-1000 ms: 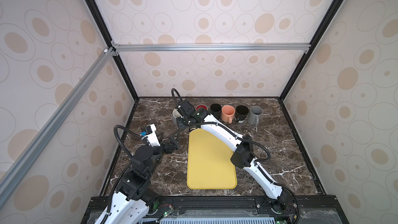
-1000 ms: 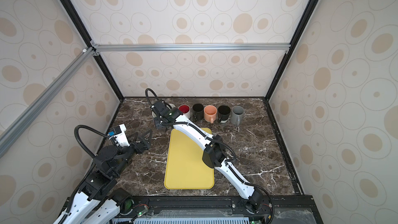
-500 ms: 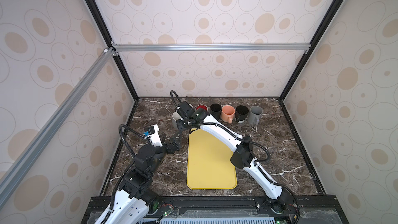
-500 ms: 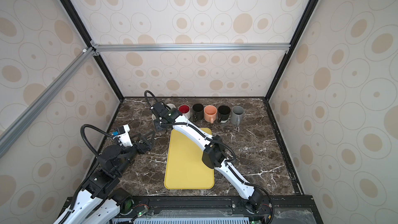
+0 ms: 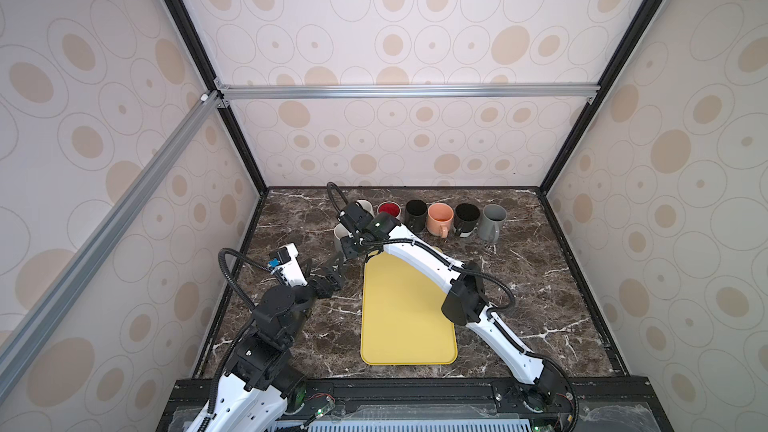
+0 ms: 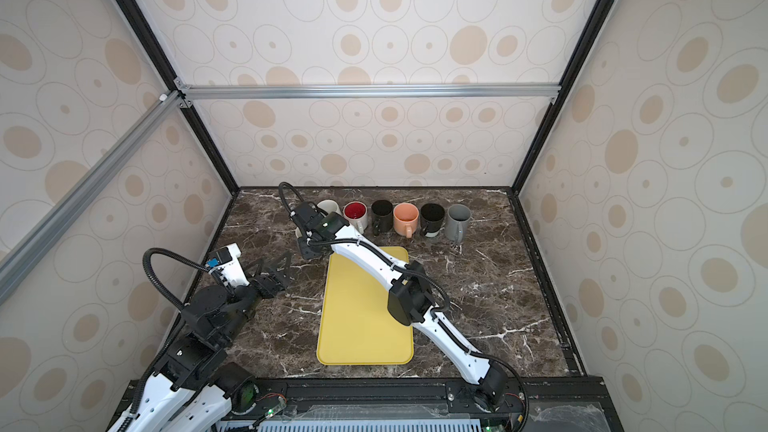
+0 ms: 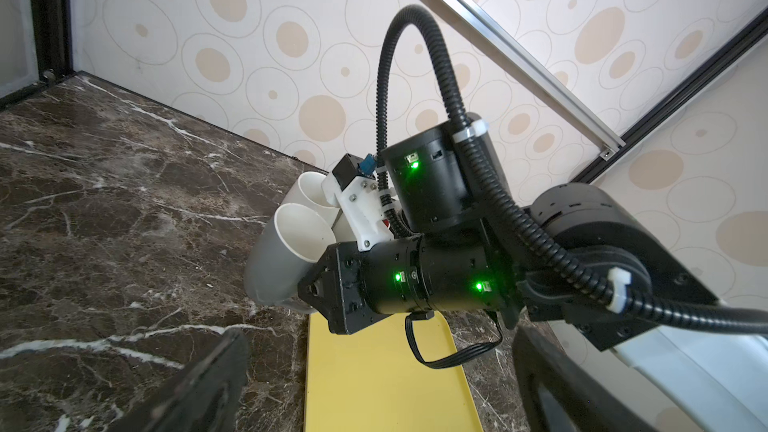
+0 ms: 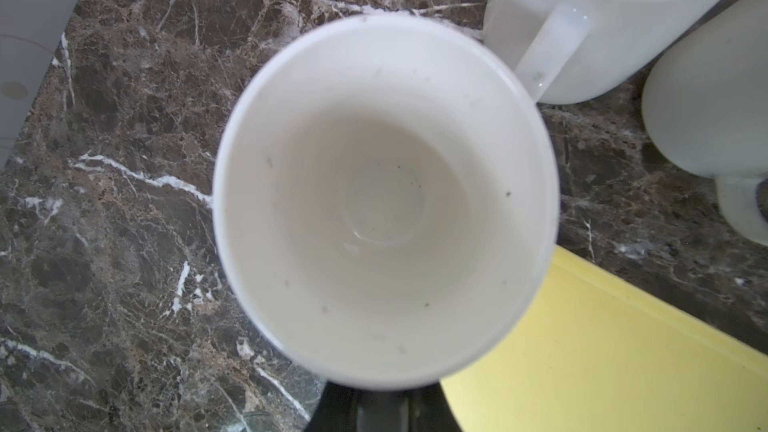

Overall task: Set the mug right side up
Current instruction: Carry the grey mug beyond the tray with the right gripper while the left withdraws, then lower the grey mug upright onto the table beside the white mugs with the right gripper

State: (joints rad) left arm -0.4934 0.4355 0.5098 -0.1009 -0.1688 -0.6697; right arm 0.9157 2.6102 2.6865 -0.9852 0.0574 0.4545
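The white mug (image 8: 382, 201), tilted with its mouth upward, is clenched in the right hand (image 8: 380, 401) over the marble surface (image 5: 519, 284), beside the yellow board's (image 5: 407, 317) far left corner. The left hand (image 6: 276, 263) is held released nearby.

white mug (image 5: 340, 234) in right gripper (image 5: 351, 248)

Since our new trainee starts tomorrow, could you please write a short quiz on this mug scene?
1. True or false: the left end effector grips the tilted mug.
2. The flat mat is: A blue, B yellow, C green.
3. Fill in: the right end effector is ___ on the tilted mug.
Key: 1 false; 2 B; 3 shut.
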